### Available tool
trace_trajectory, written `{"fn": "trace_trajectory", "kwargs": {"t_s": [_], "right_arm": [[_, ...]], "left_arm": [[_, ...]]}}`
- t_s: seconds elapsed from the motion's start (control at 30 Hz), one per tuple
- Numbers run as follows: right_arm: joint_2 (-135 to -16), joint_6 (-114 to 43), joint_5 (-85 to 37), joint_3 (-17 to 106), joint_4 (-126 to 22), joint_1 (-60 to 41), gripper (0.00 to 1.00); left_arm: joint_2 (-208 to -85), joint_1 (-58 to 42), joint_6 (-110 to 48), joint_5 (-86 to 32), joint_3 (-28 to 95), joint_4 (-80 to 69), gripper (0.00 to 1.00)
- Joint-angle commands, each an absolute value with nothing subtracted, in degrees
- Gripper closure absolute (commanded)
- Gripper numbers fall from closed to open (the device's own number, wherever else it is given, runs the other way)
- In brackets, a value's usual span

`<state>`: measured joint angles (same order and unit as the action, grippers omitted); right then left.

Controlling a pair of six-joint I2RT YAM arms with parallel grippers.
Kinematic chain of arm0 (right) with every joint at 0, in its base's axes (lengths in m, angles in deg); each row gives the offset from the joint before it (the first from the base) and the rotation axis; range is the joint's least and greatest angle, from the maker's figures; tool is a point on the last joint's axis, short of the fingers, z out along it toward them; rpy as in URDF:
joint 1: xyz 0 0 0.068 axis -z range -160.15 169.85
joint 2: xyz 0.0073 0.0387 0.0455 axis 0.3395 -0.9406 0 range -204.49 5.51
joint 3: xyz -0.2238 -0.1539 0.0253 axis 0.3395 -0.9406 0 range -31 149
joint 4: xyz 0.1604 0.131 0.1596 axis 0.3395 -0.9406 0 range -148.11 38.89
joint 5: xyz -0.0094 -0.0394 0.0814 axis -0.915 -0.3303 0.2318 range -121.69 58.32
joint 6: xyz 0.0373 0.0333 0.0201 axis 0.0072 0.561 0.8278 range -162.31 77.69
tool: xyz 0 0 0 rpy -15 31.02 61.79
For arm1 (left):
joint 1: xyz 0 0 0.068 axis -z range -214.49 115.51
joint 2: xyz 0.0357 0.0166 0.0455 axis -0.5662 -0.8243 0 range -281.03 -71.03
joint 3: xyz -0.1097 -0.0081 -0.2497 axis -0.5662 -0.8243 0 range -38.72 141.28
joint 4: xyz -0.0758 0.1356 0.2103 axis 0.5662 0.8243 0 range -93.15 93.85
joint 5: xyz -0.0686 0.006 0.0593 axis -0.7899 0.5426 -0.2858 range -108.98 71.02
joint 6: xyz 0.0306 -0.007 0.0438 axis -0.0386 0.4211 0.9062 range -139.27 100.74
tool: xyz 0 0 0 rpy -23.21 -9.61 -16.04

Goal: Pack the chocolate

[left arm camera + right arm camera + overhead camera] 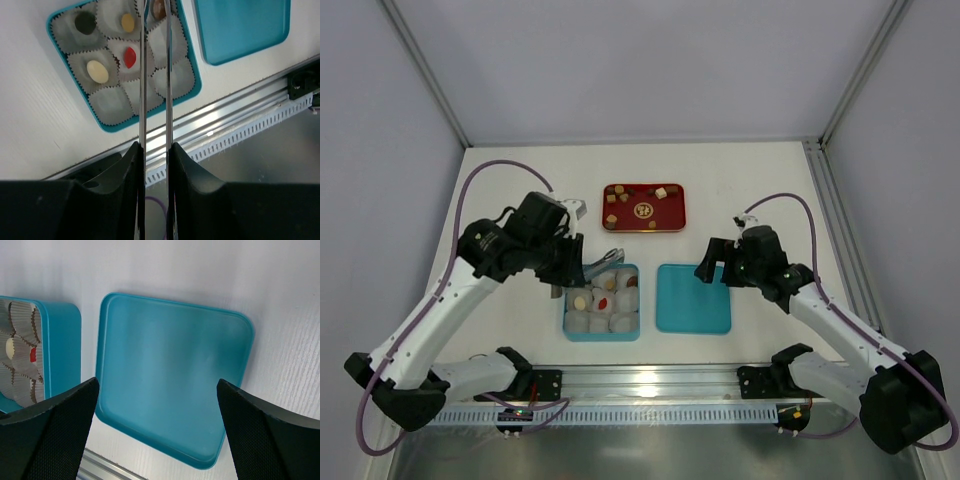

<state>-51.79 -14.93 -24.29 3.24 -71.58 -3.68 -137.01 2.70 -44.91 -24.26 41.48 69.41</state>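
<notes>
Small chocolate pieces (638, 196) lie on the red tray (670, 222) at the back. The teal box (567, 318) holds white paper cups; several cups carry a piece: dark (85, 22), tan (128, 22), red (130, 57) and cream (97, 71). My left gripper (570, 262) (155, 147) is shut on metal tweezers (142, 100), whose tips reach over the box's far right cups. A brown piece (159, 7) lies in the box's far right cup, below the tweezers. My right gripper (715, 262) (157, 384) is open and empty above the teal lid (170, 375).
The teal lid (693, 298) lies flat just right of the box. A slotted metal rail (650, 410) runs along the near edge with both arm bases. White walls close the back and both sides.
</notes>
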Motion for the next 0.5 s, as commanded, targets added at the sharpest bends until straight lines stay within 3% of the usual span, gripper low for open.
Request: {"fn": "trace_trajectory", "kwargs": {"t_s": [0.0, 0.47], "right_arm": [[-52.2, -14.3, -25.4, 5.8, -69.3, -4.0, 0.0], [-52.0, -13.3, -27.3, 5.8, -70.9, -4.4, 0.0]], "left_arm": [[-132.8, 3.2, -45.7, -29.1, 38.9, 71.9, 0.83], [-126.2, 6.3, -47.9, -34.2, 28.2, 70.3, 0.82]]}}
